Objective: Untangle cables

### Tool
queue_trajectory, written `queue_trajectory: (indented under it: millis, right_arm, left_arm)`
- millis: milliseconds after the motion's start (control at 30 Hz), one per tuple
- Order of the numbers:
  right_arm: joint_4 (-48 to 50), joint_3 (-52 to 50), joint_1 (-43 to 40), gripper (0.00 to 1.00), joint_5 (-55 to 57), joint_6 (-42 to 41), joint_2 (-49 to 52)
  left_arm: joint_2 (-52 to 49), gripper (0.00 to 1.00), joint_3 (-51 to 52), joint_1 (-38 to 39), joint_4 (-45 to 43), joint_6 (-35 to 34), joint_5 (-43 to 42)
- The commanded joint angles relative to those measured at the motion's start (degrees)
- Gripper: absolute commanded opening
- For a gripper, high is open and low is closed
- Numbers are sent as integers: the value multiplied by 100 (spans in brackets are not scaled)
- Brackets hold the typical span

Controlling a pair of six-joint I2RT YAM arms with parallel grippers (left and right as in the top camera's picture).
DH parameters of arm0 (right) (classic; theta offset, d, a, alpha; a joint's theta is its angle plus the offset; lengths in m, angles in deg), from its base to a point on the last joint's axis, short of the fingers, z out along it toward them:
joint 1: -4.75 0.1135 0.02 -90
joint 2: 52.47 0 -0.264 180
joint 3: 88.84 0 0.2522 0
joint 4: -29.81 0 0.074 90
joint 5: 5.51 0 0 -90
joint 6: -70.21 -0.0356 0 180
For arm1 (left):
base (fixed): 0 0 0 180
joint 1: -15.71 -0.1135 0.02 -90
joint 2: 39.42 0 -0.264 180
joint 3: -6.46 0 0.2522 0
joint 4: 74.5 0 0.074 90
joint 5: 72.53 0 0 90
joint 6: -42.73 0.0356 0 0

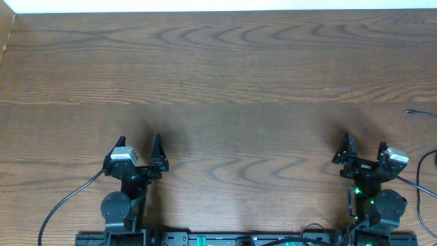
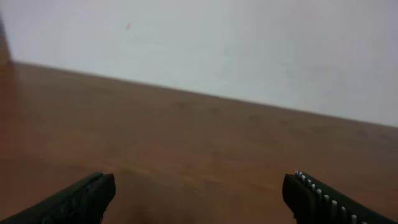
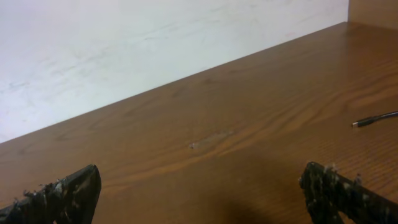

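Observation:
Of the cables, one thin black cord end (image 1: pixel 418 113) shows, lying at the table's far right edge. The right wrist view catches its plug tip (image 3: pixel 372 120) to the right of the fingers. More black cables show at the right edge and by the arms. My left gripper (image 1: pixel 139 142) is near the front left with its fingers spread wide and nothing between them; the left wrist view shows the same gap (image 2: pixel 199 186) over bare wood. My right gripper (image 1: pixel 364 144) is open at the front right, empty (image 3: pixel 199 182), with the cord end well beyond it to the right.
The wooden table (image 1: pixel 225 75) runs back to a white wall (image 3: pixel 124 56). A thick black arm wire (image 1: pixel 65 200) curves off the left arm base, and another (image 1: pixel 429 186) loops beside the right arm.

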Motion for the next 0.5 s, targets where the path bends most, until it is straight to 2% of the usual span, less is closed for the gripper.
queue_trajectory:
  millis: [0,233,467]
  right_arm:
    - [-31,-2,-4,99,24,-74,2]
    - [-31,-2,-4,99,24,-74,2]
    - [-31,-2,-4,99,24,-74,2]
  left_arm:
    - [55,92,179,13,-7,131,404]
    - [55,92,188,13,466,201,861]
    - [55,92,188,13,424,214,839]
